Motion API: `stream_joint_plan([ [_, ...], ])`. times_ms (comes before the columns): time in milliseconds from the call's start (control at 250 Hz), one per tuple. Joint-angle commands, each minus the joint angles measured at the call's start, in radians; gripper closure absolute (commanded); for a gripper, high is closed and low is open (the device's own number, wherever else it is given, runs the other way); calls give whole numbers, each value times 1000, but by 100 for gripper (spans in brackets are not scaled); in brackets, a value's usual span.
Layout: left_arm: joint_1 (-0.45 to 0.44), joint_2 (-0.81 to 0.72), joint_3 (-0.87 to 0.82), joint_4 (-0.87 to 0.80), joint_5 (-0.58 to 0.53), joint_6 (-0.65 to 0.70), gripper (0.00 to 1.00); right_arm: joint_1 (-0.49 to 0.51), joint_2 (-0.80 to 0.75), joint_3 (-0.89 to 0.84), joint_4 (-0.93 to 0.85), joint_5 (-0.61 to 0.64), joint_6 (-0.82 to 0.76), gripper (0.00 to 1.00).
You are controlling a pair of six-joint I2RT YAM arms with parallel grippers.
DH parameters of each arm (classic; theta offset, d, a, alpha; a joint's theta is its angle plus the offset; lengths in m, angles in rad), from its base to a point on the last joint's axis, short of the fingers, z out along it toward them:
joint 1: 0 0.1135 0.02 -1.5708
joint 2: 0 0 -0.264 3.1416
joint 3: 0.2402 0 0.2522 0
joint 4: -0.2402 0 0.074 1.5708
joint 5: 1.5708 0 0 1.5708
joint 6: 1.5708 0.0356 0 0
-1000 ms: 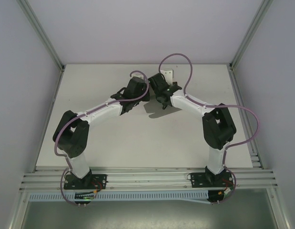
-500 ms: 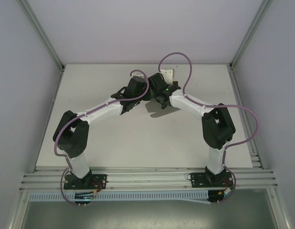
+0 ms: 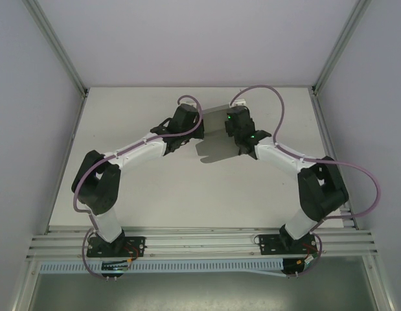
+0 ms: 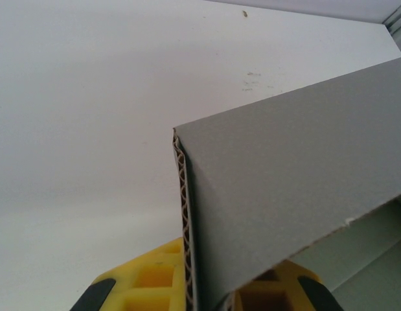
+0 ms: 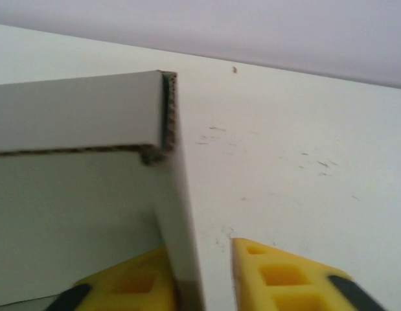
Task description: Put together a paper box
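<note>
From above, a white table (image 3: 155,194) is filling the floor of a booth. Pale lavender walls (image 3: 187,39) are closing it in on three sides, and aluminium rails (image 3: 200,243) are running along its near edge. Two arms are reaching in from that edge and meeting over the far middle of the table, each trailing one purple cable (image 3: 265,97), two in all. One paper box (image 3: 214,148), grey and partly folded, is sitting between them. The left gripper (image 3: 201,133) is pressing in at its left side and the right gripper (image 3: 231,133) is opening at its right.

In the left wrist view, two yellow fingers (image 4: 142,288) are clenching a corrugated edge of the box, which is rising from between them. A grey panel is leaning away to the right over the bare, lightly scuffed white tabletop.

In the right wrist view, two yellow fingers (image 5: 284,275) are standing apart, released. A thin wall of the box is rising between them, lying against the left finger, while a strip of table is showing between it and the right finger. A folded corner of the box is sitting up to the left.
</note>
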Motion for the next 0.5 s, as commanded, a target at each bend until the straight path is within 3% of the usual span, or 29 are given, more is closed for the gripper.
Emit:
stream_joint_plan([
  [0, 10, -51, 0, -29, 15, 38, 100, -77, -47, -29, 58, -107, -1, 65],
  [240, 12, -38, 14, -40, 2, 42, 100, -141, -131, -78, 101, -428, 6, 36],
  [496, 11, -23, 27, -48, -11, 39, 100, -145, -202, -98, 114, -561, 18, 16],
])
